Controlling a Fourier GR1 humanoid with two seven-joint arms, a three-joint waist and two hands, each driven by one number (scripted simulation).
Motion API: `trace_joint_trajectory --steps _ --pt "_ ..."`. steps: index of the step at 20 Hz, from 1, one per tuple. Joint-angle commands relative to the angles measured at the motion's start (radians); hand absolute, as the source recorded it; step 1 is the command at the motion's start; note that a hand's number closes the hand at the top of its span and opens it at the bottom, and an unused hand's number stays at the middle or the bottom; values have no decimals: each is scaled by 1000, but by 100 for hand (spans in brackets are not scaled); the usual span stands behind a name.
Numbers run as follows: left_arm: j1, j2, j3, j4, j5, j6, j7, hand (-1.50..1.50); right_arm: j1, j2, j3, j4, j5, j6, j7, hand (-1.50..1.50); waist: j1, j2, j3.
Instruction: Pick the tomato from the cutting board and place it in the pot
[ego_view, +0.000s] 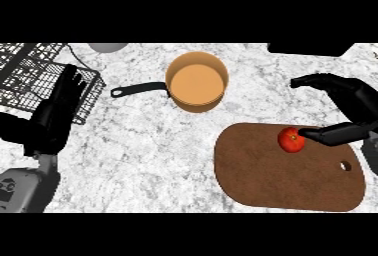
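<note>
A red tomato (291, 139) lies on the upper right part of the brown cutting board (284, 175). My right hand (353, 107) hovers just right of the tomato, open, its thumb tip touching or almost touching the tomato's right side while its fingers arch above, apart from it. The orange pot (196, 81) with a black handle stands upper centre, to the upper left of the board. Over at the left edge, my left hand (53, 112) rests open with its fingers pointing up.
A black wire dish rack (29, 70) occupies the upper left corner, partly behind the left hand. A grey round object (109, 47) peeks in at the top edge. A dark object (310, 48) sits at the top right.
</note>
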Motion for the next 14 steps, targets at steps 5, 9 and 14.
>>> trace_joint_trajectory --steps 5,9,14 --pt "-26 -18 11 -31 6 40 64 0 -172 -84 -14 311 140 207 -385 -150 5 -6 -4" --pt "-34 -31 1 -17 -14 51 51 0 -239 -191 97 301 255 281 -373 -150 1 -5 -6" --pt "-51 -6 25 -3 -5 38 75 0 -284 -229 288 212 442 245 -368 -150 -21 -14 -8"
